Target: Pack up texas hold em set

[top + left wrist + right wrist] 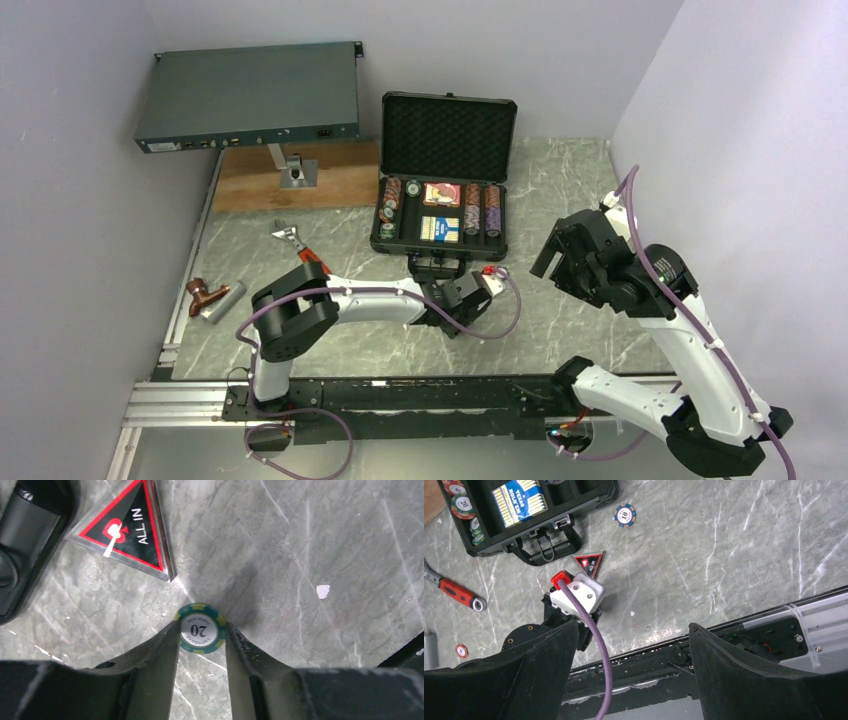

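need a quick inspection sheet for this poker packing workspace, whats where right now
surface: grey marble table, a small white fleck near the left gripper
job's things: case open, chips and card box inside; triangle token, blue chip and red chip loose on the table
clutter: wrench; grey tube at the left edge
grippers: left gripper closing on a green chip beside the token; right gripper open, empty, above the table
cables: purple cables on both arms
surroundings: grey electronics box on a stand over a wooden board; pale walls
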You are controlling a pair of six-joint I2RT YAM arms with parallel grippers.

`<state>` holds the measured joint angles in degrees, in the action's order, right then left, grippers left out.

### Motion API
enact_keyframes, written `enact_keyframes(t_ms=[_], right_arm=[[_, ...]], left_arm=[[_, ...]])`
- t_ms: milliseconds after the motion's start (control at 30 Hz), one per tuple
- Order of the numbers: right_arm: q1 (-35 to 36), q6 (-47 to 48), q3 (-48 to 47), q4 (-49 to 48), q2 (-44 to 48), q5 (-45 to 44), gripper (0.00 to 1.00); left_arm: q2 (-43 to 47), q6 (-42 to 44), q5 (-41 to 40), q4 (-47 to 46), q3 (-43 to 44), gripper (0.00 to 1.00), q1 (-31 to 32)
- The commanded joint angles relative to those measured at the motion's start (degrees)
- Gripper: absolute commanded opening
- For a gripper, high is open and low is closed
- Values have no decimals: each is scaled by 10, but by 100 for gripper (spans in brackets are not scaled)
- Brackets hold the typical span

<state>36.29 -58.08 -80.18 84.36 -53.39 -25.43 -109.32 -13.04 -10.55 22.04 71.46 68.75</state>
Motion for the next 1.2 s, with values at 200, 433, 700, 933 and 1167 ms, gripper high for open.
enact_keyframes(t_ms=[200, 433, 700, 933, 1167], right_arm=[[-2, 1, -3, -15, -3, 3, 83], [-2, 5, 0, -21, -10, 6, 83], [-2, 4, 9, -30, -9, 6, 83], [-2, 3, 17, -31, -9, 8, 83], [-2, 0, 24, -32, -6, 9, 83]], left_arm=[[46, -8, -61, 38, 12, 28, -5], [60, -13, -36, 31, 6, 54, -12], [27, -101, -5, 105, 63, 59, -31], [-21, -131, 17, 123, 85, 59, -39], [-52, -156, 31, 146, 91, 63, -39]])
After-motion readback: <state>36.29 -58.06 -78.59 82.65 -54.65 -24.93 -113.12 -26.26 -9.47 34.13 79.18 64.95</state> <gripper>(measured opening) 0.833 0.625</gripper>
